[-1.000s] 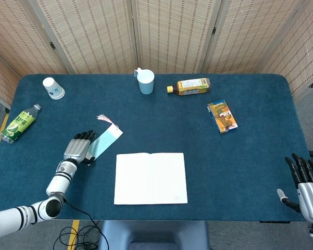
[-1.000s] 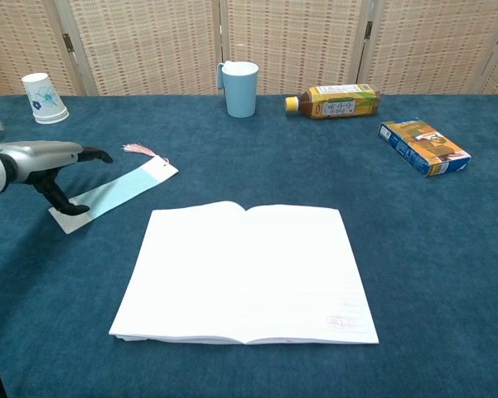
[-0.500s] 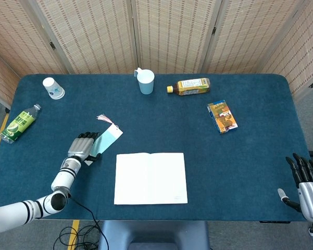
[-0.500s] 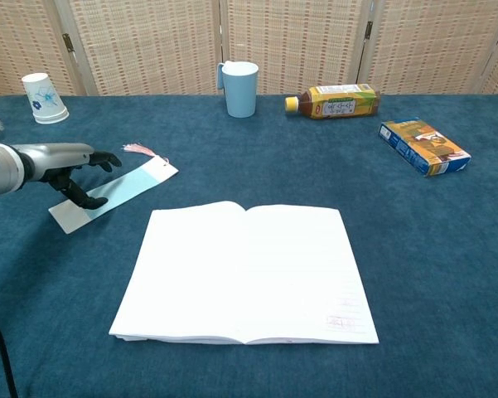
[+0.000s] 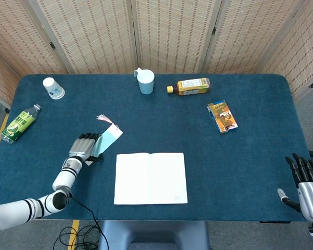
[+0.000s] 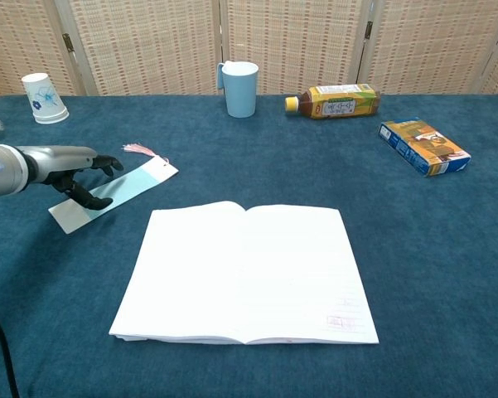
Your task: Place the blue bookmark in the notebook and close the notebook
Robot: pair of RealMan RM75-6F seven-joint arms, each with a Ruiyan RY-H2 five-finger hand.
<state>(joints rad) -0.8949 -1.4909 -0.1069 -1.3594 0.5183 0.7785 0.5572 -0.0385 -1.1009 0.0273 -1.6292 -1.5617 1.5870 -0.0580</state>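
Observation:
The light-blue bookmark [image 5: 109, 136] with a pink tassel lies flat on the blue table, left of the open white notebook [image 5: 151, 178]. In the chest view the bookmark [image 6: 129, 188] runs slantwise beside the notebook [image 6: 247, 269], whose pages lie flat. My left hand [image 5: 82, 148] hovers over the bookmark's near end. Its fingers are spread above the bookmark and its thumb [image 6: 95, 201] touches the strip, as the left hand [image 6: 73, 168] shows from the side. My right hand [image 5: 306, 183] is beyond the table's near right corner, fingers apart, holding nothing.
A blue mug [image 5: 145, 82] and a lying tea bottle [image 5: 189, 86] stand at the back. A snack box [image 5: 222, 116] lies at the right. A paper cup [image 5: 53, 88] and a green bottle [image 5: 20, 123] are at the far left.
My left hand has slid forward along the bookmark, its thumb moving from the near end to further up the strip. The bookmark, notebook and right hand have not moved.

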